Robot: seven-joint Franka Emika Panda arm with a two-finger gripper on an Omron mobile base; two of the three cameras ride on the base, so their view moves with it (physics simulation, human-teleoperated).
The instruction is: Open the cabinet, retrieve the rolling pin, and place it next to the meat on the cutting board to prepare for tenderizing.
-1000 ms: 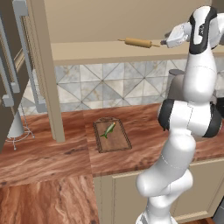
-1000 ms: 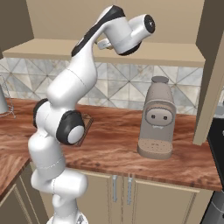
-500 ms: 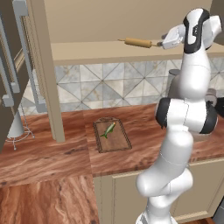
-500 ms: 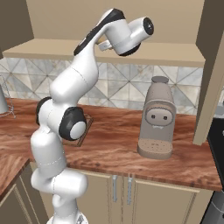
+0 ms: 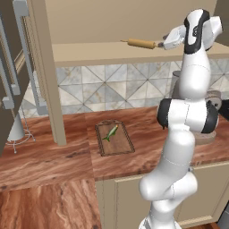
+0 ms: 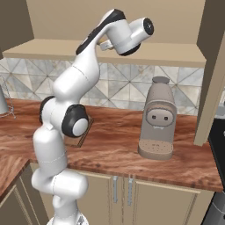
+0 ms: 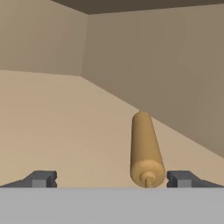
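One rolling pin (image 7: pixel 145 147) between end effector (image 7: pixel 111 178) tips.

- A grey-beige coffee machine (image 6: pixel 157 118) stands on the wooden counter (image 6: pixel 114 145) at the right of the right base view, its back near the wall.
- A tiled backsplash (image 5: pixel 107 87) of grey and cream triangles runs across the middle of the left base view.
- Beige base cabinet doors (image 6: pixel 132 197) with two short silver handles sit under the counter, lower middle of the right base view.
- A pale cone-shaped object on a wire stand (image 5: pixel 15 129) is at the left edge of the left base view.
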